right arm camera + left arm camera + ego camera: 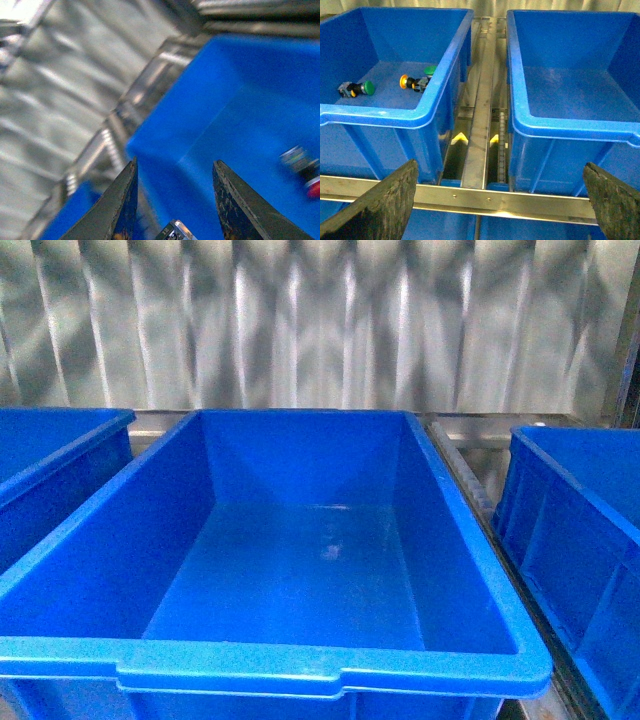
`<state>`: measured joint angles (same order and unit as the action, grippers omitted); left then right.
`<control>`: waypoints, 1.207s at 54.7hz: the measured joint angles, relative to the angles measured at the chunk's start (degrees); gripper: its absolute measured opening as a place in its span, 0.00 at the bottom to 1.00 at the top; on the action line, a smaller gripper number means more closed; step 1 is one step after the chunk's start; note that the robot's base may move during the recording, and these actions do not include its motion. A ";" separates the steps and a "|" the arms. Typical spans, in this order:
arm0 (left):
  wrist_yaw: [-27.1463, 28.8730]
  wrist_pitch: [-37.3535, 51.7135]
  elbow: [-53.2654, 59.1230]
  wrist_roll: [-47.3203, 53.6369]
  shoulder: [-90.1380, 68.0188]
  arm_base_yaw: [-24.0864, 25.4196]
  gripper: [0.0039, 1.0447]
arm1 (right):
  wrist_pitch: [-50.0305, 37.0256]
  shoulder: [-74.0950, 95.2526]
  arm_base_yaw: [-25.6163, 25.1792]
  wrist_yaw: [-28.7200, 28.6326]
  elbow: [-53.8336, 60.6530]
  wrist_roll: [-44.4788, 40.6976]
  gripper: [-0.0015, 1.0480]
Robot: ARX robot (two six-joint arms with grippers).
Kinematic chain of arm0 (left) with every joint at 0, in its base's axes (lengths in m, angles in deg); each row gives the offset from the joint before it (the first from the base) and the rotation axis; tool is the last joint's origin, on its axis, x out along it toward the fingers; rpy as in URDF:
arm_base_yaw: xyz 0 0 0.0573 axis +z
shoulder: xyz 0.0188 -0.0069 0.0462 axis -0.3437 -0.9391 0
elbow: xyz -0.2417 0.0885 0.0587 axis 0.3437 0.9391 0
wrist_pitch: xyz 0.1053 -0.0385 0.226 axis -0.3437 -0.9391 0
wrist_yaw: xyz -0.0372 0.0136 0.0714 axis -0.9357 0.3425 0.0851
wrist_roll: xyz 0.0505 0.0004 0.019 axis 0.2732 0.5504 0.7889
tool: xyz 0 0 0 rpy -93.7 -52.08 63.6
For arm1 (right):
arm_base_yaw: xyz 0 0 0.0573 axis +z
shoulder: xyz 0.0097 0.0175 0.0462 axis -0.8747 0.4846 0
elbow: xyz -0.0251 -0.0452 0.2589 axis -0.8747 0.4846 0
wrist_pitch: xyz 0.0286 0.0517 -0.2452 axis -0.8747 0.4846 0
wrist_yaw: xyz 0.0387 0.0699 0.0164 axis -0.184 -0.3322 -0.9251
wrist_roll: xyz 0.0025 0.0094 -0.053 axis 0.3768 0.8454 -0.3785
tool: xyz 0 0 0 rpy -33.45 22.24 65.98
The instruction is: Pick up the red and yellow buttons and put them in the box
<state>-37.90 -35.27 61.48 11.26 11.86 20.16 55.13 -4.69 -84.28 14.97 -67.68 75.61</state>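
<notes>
Between the arms, front view: centre box (pixel 300 670) bare inside, no buttons in it; neither arm visible.
Left side bin (pixel 395 114): holds a yellow-capped button (pixel 409 81), a green-capped button (pixel 361 88), and a second green cap (pixel 430 70) just behind the yellow one.
Left gripper (pixel 500 200): spread wide, nothing between the tips, hanging above the metal rail (pixel 482 120) that separates left bin and centre box.
Right gripper (pixel 175 200): parted; a small metallic piece (pixel 175 231) low between the tips, contact not discernible, grip state cannot be told.
Right side bin (pixel 240 115): red-capped button (pixel 305 175) near frame edge, blurred.
Risk, colour mix-up: yellow cap almost touching a green cap; wide closure likely grabs both or the wrong one.
Risk, blur: right wrist view smeared; red button position uncertain, approach likely off target.
Risk, rail gap: drop during transfer over the gap between bins loses the part under the frame.
Risk, rim strike: low crossing path catches a bin wall.
Task status (judgement): nothing placed yet.
</notes>
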 joint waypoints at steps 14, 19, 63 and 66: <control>0.22 0.00 0.00 0.00 0.00 0.02 0.93 | 13.18 21.20 -0.72 1.27 -19.71 -16.59 0.37; 0.28 0.00 0.00 0.00 0.00 0.00 0.93 | 16.39 28.06 -0.81 1.77 -24.65 -19.58 0.37; 0.26 0.00 0.00 0.00 0.00 0.00 0.93 | 20.57 47.67 -0.90 1.92 -37.79 -26.29 0.77; 0.26 0.00 0.00 0.00 0.00 0.00 0.93 | 19.41 45.83 -0.96 1.57 -35.32 -26.10 0.84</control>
<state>-37.64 -35.27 61.48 11.26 11.86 20.16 74.54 41.15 -85.24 16.54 -103.00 49.51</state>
